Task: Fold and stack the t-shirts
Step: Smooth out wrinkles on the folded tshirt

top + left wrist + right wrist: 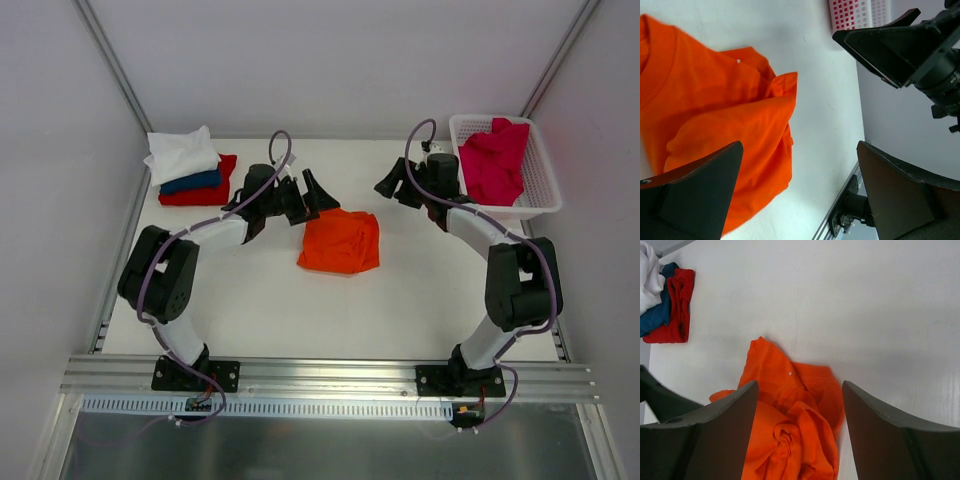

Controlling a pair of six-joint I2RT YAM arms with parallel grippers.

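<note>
**1. End effectors.** L gripper (310, 197): jaws fully apart, nothing between them. It hovers just upper left of the orange t-shirt (340, 242), above the cloth and not touching it. R gripper (392, 183): jaws partly apart, also empty, hovering upper right of the same shirt, near the basket (545, 200).

**2. Workpiece.** The orange shirt lies at frame centre on the table (260, 300), roughly squared but not flat. The R wrist view shows a twisted knot of cloth at its near edge, and the L wrist view shows a loose flap lifted over the body.

**3. Other items.** The stack sits upper left: white t-shirt (182, 152) on dark blue t-shirt (192, 182) on red t-shirt (205, 195). The crimson-pink t-shirt (495, 160) is in the basket, upper right, part draped over the rim.

**4. Failure modes (judgement).**
- A pinch that catches only the top layer would likely undo the fold on lift, because the flap is loose.
- Both arms converge on one small bundle, so there is a risk of finger-to-finger contact.
- The white shirt is lumpy (not a level seat), so the larger orange shirt could slide off or overhang.
- The crimson-pink shirt may snag the lattice when pulled out later.
</note>
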